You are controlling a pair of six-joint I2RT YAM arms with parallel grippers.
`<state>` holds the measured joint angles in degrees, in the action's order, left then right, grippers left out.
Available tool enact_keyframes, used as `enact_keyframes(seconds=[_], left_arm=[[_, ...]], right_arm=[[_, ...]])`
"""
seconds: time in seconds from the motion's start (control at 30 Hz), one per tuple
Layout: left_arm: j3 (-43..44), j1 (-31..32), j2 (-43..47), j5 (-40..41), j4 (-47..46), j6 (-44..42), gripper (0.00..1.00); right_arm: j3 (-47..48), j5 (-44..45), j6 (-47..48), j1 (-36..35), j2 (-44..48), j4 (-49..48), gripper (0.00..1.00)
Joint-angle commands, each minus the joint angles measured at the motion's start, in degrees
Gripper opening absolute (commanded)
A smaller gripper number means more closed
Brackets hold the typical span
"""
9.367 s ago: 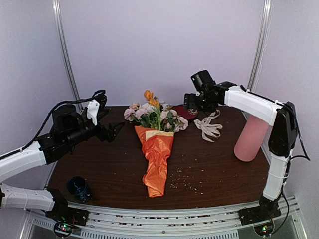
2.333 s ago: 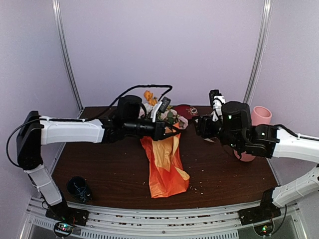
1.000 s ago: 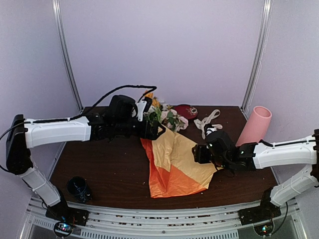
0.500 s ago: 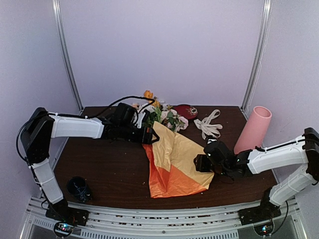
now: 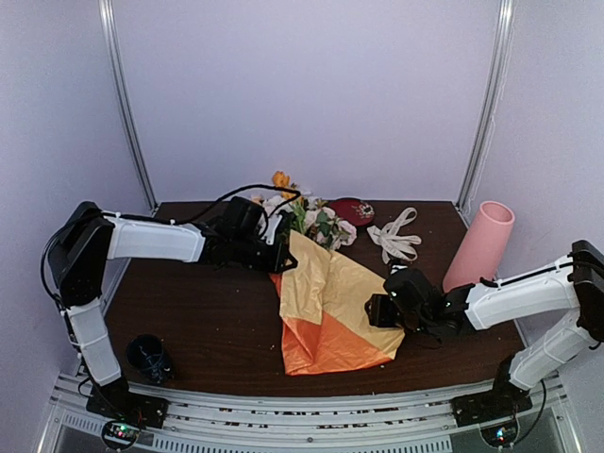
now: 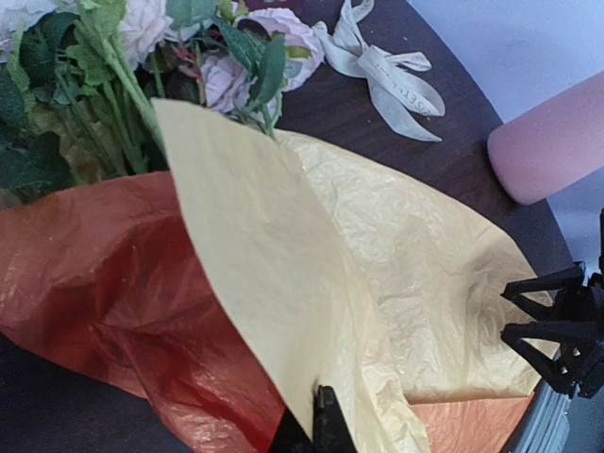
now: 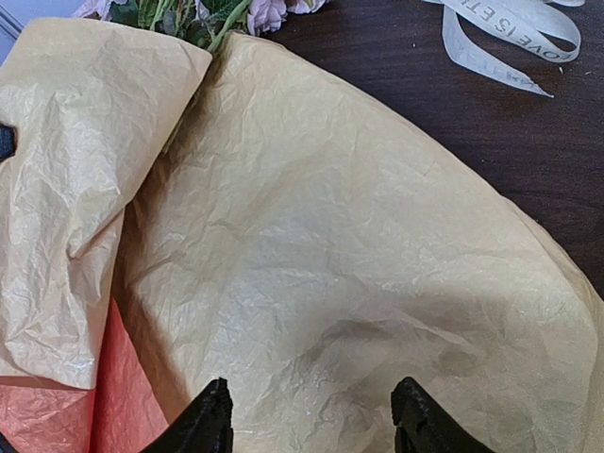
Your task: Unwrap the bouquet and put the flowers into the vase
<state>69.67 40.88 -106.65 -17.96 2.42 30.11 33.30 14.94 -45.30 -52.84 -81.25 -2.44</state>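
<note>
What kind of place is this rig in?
Looks like a lab robot test booth, not a home: plain lilac walls framed by metal posts, and a slotted metal rail along the near edge of one dark table.

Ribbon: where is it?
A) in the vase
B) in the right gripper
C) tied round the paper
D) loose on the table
D: the ribbon lies loose on the table, between the dish and the vase, apart from the paper.
</note>
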Motion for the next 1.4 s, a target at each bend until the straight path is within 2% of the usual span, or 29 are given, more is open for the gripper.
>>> enact_keyframes(seconds=[0.0,0.2,0.4,0.5,0.63,0.87,0.93,1.0,1.1,1.27,1.37], left_arm=[[-1.9,-0.6,5.8,7.6,-1.1,-0.2,0.0],[-12.4,-3.7,18.9,19.2,1.2,3.9,0.0],[-25.2,-4.8,32.4,32.6,4.9,11.9,0.0],[-30.0,-6.4,36.6,35.9,6.9,15.3,0.0],[-33.2,-8.3,37.5,37.7,9.5,19.1,0.0],[-32.1,-10.0,33.5,41.2,17.2,26.1,0.0],[-31.9,-10.5,33.8,41.9,18.7,27.2,0.06],[-31.4,-10.6,34.7,42.2,19.7,27.1,0.2],[-29.9,-10.6,36.2,41.6,21.2,26.0,0.32],[-26.3,-10.6,40.1,41.5,25.5,25.3,0.71],[-24.3,-10.6,43.8,41.0,28.6,25.0,0.79]], right_arm=[[0.3,-0.2,-0.8,0.3,-0.9,-1.8,0.58],[0.2,-0.4,-1.8,0.4,-3.6,-3.5,0.58],[0.2,-1.1,-3.0,0.4,-5.6,-4.9,0.57],[0.6,-1.7,-3.1,0.4,-6.5,-5.1,0.57],[1.1,-2.2,-3.2,0.4,-7.7,-5.3,0.57],[1.3,-2.4,-3.8,0.4,-7.9,-5.1,0.58],[1.4,-2.3,-3.7,0.5,-7.6,-4.7,0.58],[1.8,-2.3,-3.4,0.5,-7.2,-4.4,0.58],[2.7,-2.1,-2.6,0.4,-6.7,-3.8,0.59],[4.7,-2.1,-1.1,0.5,-6.1,-2.6,0.59],[5.7,-2.4,0.0,0.5,-5.5,-2.1,0.59]])
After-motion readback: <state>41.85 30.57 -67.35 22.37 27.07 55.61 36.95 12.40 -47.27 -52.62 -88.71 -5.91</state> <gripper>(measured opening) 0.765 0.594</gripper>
